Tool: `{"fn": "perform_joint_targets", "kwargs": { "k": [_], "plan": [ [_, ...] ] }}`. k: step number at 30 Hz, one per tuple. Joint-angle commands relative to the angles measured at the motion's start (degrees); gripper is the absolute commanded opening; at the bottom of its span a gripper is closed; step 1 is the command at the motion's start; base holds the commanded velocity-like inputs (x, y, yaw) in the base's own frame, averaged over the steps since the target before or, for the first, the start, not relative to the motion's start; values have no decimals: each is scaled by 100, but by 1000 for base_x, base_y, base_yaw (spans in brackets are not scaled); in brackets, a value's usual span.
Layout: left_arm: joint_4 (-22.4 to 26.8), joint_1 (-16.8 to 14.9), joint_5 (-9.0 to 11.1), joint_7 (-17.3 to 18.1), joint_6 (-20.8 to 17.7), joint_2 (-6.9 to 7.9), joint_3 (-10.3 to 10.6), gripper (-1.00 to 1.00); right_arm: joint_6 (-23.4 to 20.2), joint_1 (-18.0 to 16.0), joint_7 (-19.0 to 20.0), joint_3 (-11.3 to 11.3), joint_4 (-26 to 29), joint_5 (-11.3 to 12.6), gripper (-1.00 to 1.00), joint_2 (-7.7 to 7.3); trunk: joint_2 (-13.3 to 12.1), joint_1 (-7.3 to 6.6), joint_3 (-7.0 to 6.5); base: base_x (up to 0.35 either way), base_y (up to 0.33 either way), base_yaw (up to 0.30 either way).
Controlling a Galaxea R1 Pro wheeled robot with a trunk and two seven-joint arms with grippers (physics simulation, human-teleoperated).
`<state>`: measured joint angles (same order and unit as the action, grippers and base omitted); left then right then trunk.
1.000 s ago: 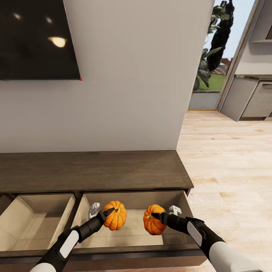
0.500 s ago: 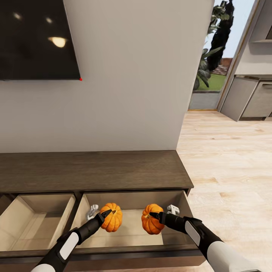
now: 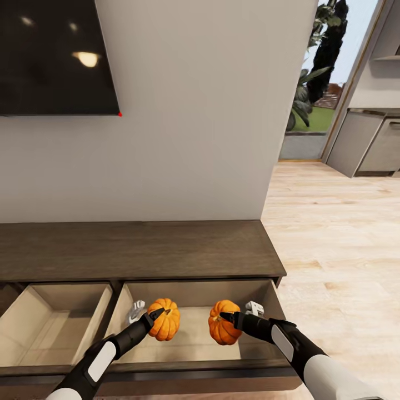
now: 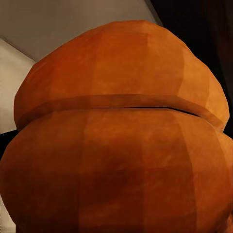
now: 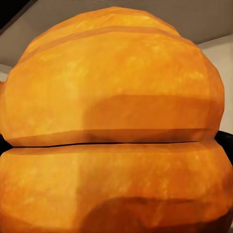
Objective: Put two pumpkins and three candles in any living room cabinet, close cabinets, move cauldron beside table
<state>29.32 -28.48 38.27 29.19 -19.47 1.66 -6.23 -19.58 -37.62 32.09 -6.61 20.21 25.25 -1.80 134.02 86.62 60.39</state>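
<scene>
Inside the open right-hand drawer [image 3: 189, 339] of the long dark-brown wood cabinet [image 3: 139, 250], two squat, ribbed orange pumpkins hang above the pale light-wood floor. The left pumpkin [image 3: 165, 319] has smooth, deep-orange lobes up close in the left wrist view [image 4: 121, 141]; the right pumpkin [image 3: 223, 329] shows brighter and mottled in the right wrist view [image 5: 114, 131]. The neighbouring drawer [image 3: 53, 325] also stands open. The left gripper [image 3: 157, 315] is clamped on the left pumpkin, and the right gripper [image 3: 226, 317] is clamped on the right one, dark fingers pressed against the rind.
</scene>
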Motion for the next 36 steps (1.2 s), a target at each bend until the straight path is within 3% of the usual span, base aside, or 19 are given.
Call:
{"fn": "perform_joint_targets", "kwargs": {
  "k": [1,13,27,36],
  "plan": [
    [0,0,5,8,0,-3,-1,-100,-2,0,-1,1,1,6,-100,0,0,0,1,0,0,59],
    [3,-1,5,12,1,-32,-1,-100,-2,-3,-3,-99,16,6,-100,-5,0,0,-8,0,0,144],
    [3,-6,5,25,-4,-21,-10,-100,-9,-8,44,-113,36,6,-100,-13,0,0,-9,0,0,9],
    [306,-84,74,-41,-172,-64,8,-100,-98,-308,-31,-100,248,98,-100,-4,0,0,-9,0,0,0]
  ]
}}
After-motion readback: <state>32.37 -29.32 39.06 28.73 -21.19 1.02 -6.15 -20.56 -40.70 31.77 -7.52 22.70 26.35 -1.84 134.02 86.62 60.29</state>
